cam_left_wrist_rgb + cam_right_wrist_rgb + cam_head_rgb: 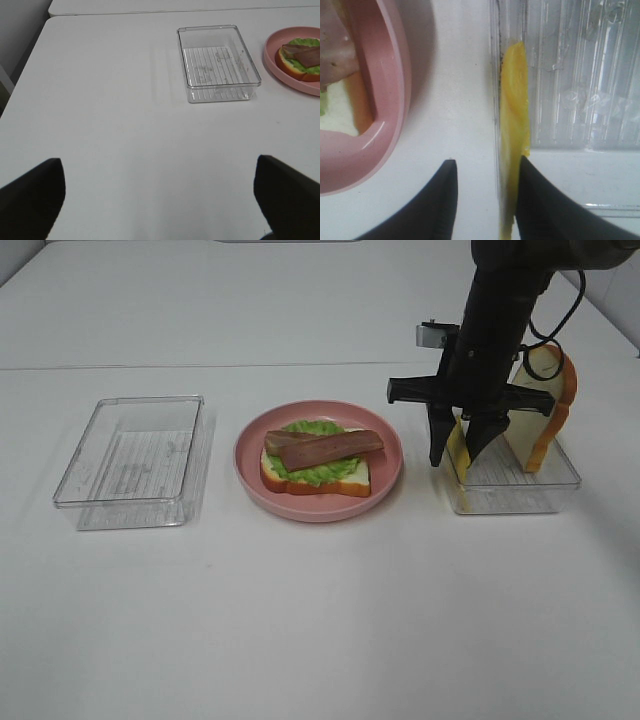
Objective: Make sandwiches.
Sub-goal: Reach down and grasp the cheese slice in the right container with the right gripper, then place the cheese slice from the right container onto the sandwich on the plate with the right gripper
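An open sandwich (318,462) lies on the pink plate (392,455): a white bread slice topped with green lettuce and brown bacon strips (325,447). It also shows in the left wrist view as the sandwich (300,56). A yellow cheese slice (459,464) stands on edge against the near-left wall of the right clear tray (520,496). My right gripper (455,458) points down over that wall. In the right wrist view the gripper (487,162) straddles the wall and the cheese (514,125); one finger (540,200) touches the cheese, and a gap remains at the other. My left gripper (160,200) is wide open over bare table.
A second bread slice (545,410) leans upright at the far right of the right tray. An empty clear tray (130,460) sits left of the plate and appears as the tray (217,62) ahead of the left gripper. The plate rim (395,100) lies close beside the right fingers.
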Robot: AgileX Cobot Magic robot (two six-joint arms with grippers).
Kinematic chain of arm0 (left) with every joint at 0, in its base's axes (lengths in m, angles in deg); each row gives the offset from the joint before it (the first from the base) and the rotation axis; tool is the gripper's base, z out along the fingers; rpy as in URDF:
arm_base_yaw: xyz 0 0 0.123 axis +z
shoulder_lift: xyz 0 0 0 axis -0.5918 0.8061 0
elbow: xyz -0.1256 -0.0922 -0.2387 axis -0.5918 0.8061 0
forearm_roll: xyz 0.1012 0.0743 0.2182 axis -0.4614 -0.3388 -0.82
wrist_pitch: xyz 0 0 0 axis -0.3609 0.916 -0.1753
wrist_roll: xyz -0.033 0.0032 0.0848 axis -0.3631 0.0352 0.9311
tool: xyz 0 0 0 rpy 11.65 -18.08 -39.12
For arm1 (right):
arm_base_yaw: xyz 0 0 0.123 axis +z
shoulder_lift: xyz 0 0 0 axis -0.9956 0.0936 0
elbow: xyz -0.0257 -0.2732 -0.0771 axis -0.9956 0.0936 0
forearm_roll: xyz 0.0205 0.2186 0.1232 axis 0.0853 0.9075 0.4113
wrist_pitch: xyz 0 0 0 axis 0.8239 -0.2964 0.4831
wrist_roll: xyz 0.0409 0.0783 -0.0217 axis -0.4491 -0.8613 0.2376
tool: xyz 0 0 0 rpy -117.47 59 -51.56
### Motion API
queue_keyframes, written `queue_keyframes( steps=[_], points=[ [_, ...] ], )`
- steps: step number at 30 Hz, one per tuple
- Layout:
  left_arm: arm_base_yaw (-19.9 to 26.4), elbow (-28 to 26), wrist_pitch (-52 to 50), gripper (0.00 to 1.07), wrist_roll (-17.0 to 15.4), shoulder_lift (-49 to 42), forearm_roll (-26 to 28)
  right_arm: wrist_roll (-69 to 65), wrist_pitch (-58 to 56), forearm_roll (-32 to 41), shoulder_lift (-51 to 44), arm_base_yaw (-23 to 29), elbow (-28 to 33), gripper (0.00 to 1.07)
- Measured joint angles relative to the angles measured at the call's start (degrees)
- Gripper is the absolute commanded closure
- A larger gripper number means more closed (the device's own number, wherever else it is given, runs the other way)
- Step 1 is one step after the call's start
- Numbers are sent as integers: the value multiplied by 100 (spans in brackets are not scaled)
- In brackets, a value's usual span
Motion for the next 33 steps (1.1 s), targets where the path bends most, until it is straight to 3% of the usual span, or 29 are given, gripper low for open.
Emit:
queue_keyframes(
  steps=[7,10,11,12,13,23,33],
  points=[
    [0,0,0,12,0,0,0,0,0,0,0,0,0,75],
    [0,0,0,12,0,0,0,0,0,0,0,0,0,86],
    [0,0,0,12,0,0,0,0,-6,0,0,0,0,101],
    [0,0,0,12,0,0,0,0,-6,0,0,0,0,101],
    [0,0,0,12,0,0,0,0,-52,-17,0,0,0,107],
    [0,0,0,12,0,0,0,0,-63,-40,-23,0,0,107],
    [0,0,0,12,0,0,0,0,-46,6,-808,0,0,107]
  ],
)
